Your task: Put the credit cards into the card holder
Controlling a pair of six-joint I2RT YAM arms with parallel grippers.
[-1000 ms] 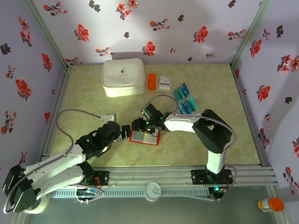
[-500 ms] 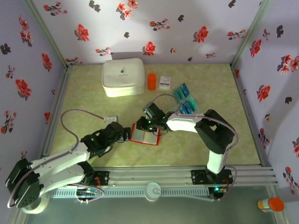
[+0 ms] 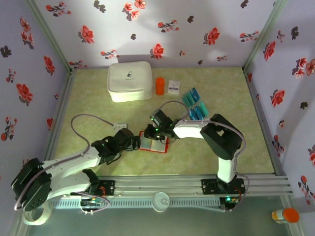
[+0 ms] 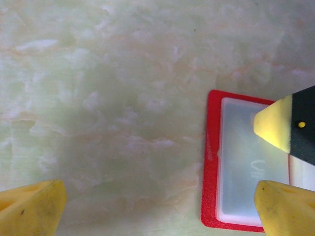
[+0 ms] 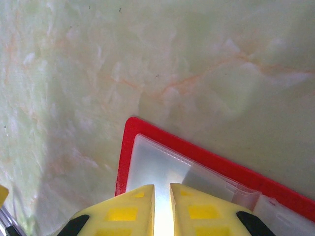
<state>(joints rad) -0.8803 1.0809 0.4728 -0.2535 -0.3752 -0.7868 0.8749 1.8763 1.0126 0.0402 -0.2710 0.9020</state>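
left gripper (image 4: 158, 209): jaws wide apart, tips cropped by frame bottom
right gripper (image 5: 162, 191): nearly closed on card holder (image 5: 206, 158) pocket; actual pinch unclear
credit cards (image 3: 195, 106): stacked, count unreadable

A lab test booth: floral-papered walls (image 3: 197, 19) around a marbled table (image 3: 241, 147).

Floral walls (image 3: 206, 17) (red blooms) enclose marbled tabletop (image 3: 241, 113).

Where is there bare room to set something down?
Bare: the left strip between the white case and the left arm; the far right corner beyond the teal cards. Crowded: the centre around the red card holder.
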